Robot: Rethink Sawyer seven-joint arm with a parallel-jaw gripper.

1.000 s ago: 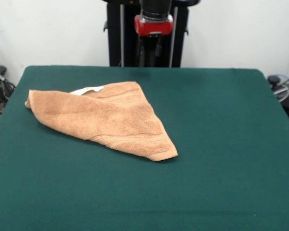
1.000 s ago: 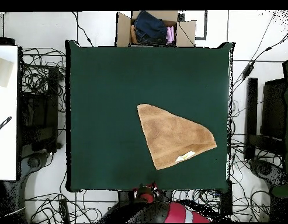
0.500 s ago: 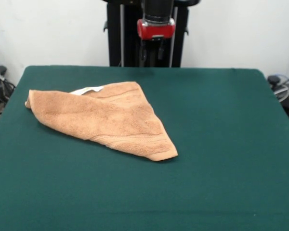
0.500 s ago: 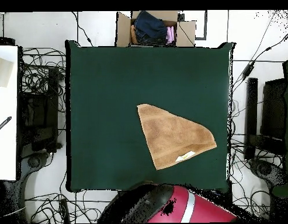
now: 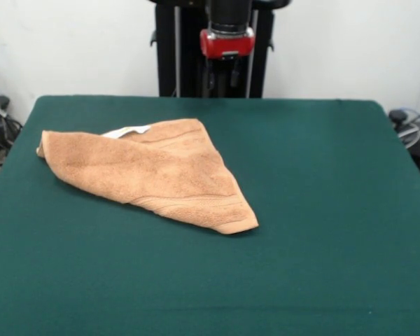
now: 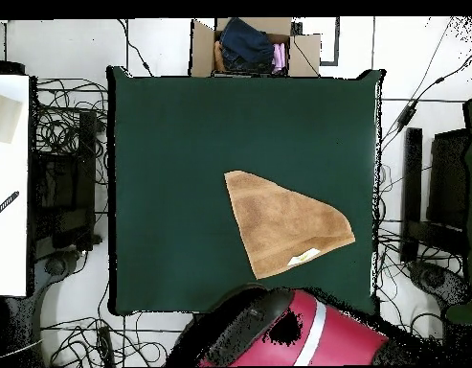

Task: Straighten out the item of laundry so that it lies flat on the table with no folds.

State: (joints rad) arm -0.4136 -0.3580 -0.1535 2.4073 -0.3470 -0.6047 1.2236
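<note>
We record one tan towel (image 5: 150, 171), folded into a rough triangle, white label (image 5: 126, 131) showing, lying on the green counter (image 5: 315, 210) left of centre in the front view; one hand (image 5: 222, 73), raised beyond the far edge, well apart from the towel, grip open and empty

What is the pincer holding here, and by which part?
Nothing. The pincer hangs above the table's far edge, clear of the towel, which lies folded into a triangle, untouched.
</note>
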